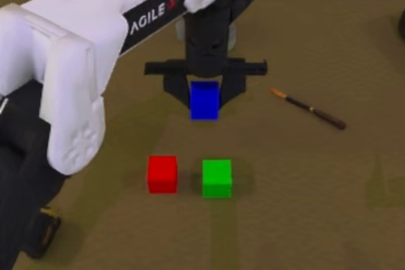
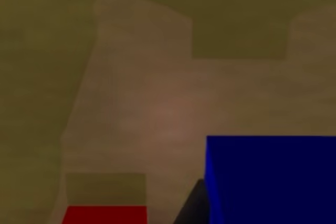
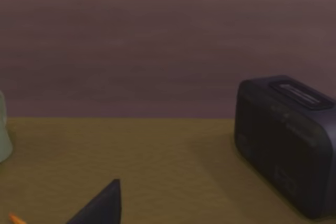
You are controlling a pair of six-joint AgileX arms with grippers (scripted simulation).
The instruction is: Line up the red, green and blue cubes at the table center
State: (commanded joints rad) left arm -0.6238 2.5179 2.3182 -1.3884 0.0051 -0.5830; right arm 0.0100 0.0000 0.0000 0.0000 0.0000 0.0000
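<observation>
The left gripper (image 1: 204, 93) reaches in over the middle of the table (image 1: 316, 181), toward its far edge, with its fingers clamped on the blue cube (image 1: 204, 100) (in the left wrist view the cube fills one corner, a dark finger (image 2: 193, 205) against its side). The red cube (image 1: 162, 173) and green cube (image 1: 217, 178) sit side by side with a small gap, nearer the front edge, red to the left. A thin brush (image 1: 309, 109) lies off to the right; the right arm is out of the top view, and I cannot tell its fingers' state.
</observation>
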